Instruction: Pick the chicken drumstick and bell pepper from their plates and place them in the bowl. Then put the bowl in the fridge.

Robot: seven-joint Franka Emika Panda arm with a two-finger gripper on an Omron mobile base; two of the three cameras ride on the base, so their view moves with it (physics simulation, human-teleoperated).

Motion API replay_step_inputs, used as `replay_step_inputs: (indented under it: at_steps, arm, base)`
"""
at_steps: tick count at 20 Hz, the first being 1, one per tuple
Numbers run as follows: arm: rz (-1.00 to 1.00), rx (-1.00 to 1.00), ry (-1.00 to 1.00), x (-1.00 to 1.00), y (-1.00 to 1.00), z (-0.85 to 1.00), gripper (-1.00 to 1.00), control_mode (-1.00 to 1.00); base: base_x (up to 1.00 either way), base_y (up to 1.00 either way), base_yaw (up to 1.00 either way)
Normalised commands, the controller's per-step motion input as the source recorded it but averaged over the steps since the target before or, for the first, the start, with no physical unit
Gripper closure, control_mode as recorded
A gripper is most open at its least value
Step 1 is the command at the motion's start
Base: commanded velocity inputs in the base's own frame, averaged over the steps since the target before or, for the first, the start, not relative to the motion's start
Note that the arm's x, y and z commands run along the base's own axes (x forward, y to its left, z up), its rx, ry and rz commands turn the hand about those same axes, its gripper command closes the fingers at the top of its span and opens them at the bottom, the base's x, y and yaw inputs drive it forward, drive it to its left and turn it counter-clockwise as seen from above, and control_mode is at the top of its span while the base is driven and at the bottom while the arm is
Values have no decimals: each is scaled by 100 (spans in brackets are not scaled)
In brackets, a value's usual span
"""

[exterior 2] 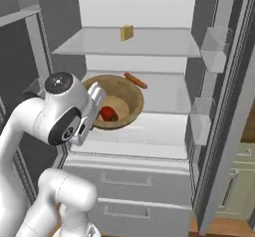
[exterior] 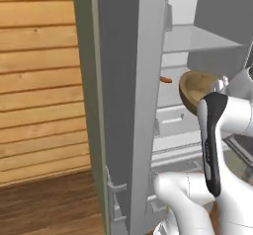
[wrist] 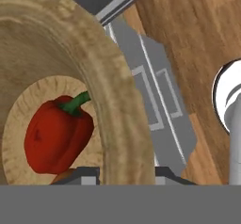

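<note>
Fingers (wrist: 84, 175) clamped on bowl (exterior 2: 124, 94) rim, bowl tilted w/ pepper (wrist: 59, 133) inside, held in open fridge (exterior 2: 149, 47), sausage-like item on shelf behind.

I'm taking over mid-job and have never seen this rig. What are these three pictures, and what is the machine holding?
The machine is a white robot arm on a base that can drive, facing an open fridge. Two pictures come from cameras on the base, behind the arm on its left and right. The third comes from a camera on the hand and looks along the gripper.

The gripper pinches the thick rim of a wooden bowl and holds it tilted over a fridge shelf. A red bell pepper lies inside the bowl. A small orange-brown sausage-like item lies just beyond the bowl's far rim, apparently on the shelf rather than in the bowl. A small yellow block stands on the shelf above.
</note>
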Motion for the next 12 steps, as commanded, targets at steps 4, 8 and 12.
replay_step_inputs:
  at_steps: [4,8,12]
  arm:
    - [0,0,0,0,0,0,100,100]
    - [0,0,0,0,0,0,100,100]
    - [0,0,0,0,0,0,100,100]
  base:
    - [43,-59,68]
    - [33,-89,41]
    - [6,-28,14]
